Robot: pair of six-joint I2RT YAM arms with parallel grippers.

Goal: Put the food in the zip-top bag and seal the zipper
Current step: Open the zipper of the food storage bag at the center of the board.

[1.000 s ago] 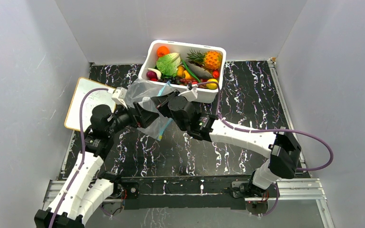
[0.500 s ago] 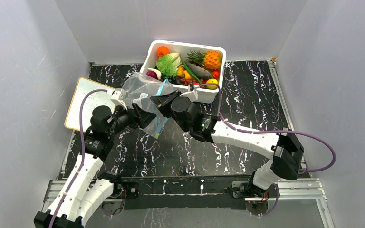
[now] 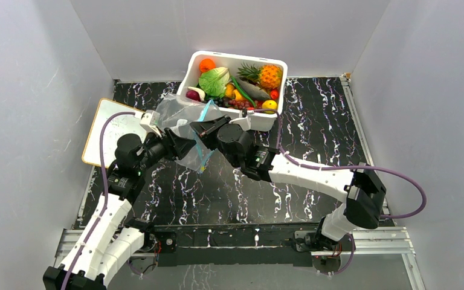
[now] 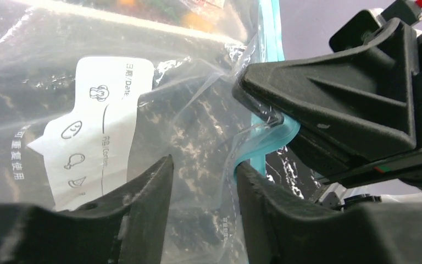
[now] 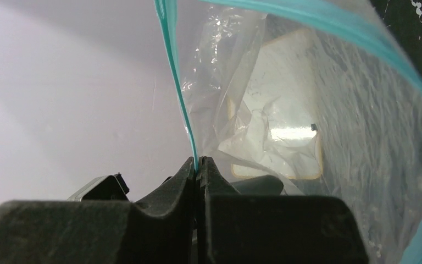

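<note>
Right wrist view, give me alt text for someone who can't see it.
The right gripper is shut on the teal zipper of a clear bag, whose open mouth arcs to the right. A pale board shows blurred through the plastic.

A clear, crinkly zip-top plastic bag (image 3: 178, 115) with a white printed label (image 4: 104, 110) hangs above the dark marbled tabletop (image 3: 314, 121), mouth gaping. One lip of its thin teal-blue zipper strip (image 5: 177, 82) is pinched in the right pincer (image 5: 199, 162), and its film passes between the parted fingers of the left pincer (image 4: 202, 165). Just beyond, colourful toy food, including an orange pineapple (image 3: 270, 77), a green cabbage (image 3: 214, 81) and yellow and red pieces, sits heaped in a white rectangular tub (image 3: 235, 56).
</note>
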